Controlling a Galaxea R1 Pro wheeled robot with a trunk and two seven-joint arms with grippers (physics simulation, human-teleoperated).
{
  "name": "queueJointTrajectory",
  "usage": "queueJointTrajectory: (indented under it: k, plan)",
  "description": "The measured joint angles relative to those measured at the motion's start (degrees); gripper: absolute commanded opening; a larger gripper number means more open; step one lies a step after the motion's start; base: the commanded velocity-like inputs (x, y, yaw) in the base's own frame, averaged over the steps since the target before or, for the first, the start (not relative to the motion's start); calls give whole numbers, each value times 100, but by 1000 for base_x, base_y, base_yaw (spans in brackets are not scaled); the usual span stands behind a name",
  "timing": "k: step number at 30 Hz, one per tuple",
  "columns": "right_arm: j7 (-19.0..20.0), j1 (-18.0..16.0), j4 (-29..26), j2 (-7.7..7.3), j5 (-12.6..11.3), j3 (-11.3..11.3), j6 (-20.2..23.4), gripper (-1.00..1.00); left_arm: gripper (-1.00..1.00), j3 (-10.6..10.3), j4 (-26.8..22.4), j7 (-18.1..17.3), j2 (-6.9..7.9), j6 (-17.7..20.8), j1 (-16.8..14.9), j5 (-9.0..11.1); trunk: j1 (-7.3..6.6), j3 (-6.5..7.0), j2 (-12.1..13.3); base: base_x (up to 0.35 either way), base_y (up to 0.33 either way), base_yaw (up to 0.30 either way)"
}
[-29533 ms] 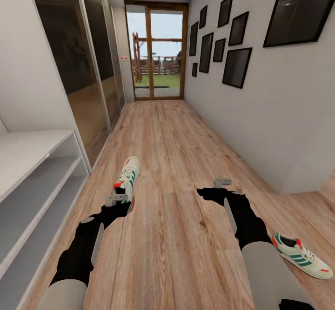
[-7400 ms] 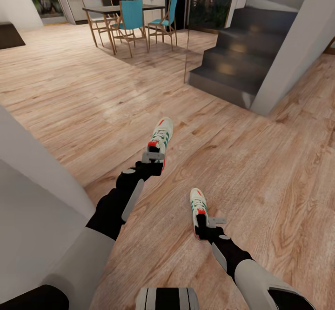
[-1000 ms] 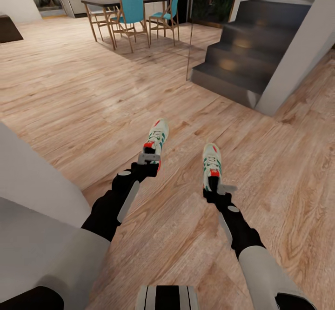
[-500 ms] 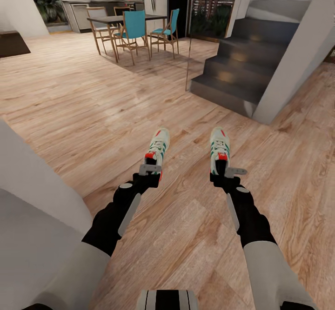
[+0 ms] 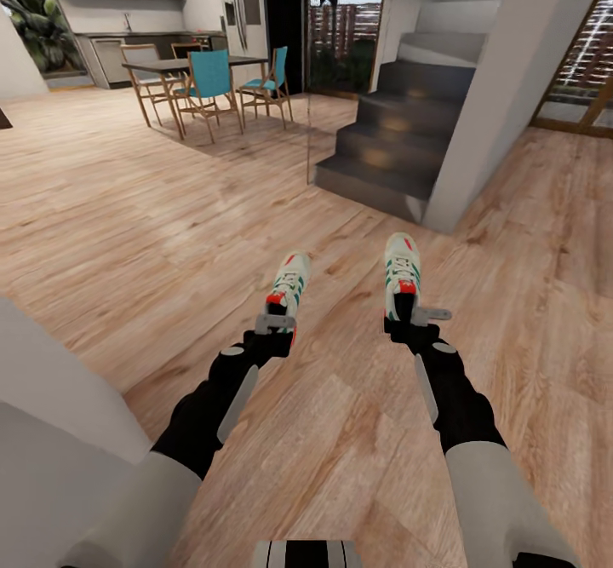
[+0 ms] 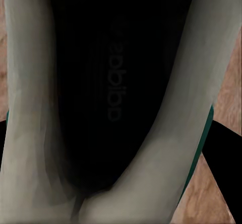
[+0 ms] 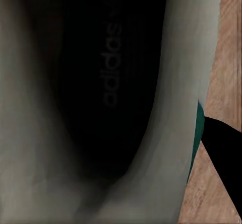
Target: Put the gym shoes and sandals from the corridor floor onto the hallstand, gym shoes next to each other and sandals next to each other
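**Both shoes held above the floor**

Wood floor (image 5: 128, 236) spans the open room; grey stairs (image 5: 383, 151) rise far right, a dining table (image 5: 183, 64) with teal chairs (image 5: 209, 83) far left. The left shoe (image 5: 288, 285) sits clamped at its heel in the left fingers (image 5: 274, 324). The right shoe (image 5: 402, 272) is likewise gripped by the right fingers (image 5: 415, 316). Each wrist camera looks into a shoe's dark insole.

1. My left gym shoe (image 5: 288, 287) looks like matt white fabric with laces; its dark insole (image 6: 116, 93) is smooth.
2. My right gym shoe (image 5: 401, 274) looks the same, with a matt lining (image 7: 30, 133).
3. I see a floor (image 5: 153, 236) of grained wood planks with a slight sheen.
4. The stairs (image 5: 383, 151) look smooth and dark grey.
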Motion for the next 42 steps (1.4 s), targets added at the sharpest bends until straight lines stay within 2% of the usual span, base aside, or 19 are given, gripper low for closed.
queueJointTrajectory:
  k: [29, 35, 42]
  plan:
    - [0, 0, 5, -1, -2, -10, 0, -100, -100, 0, 13, 0, 6, -3, 1, 1, -75, 684, 39, 0, 0, -296]
    - [0, 0, -1, -5, -1, -12, 0, -100, -100, 0, 18, 0, 6, -3, 1, 6, -206, 824, 278, 0, 0, -281]
    - [0, 1, -3, -8, -2, -18, 1, -100, -100, 0, 19, 0, 6, 0, 1, 8, -206, 861, 280, 0, 0, -280]
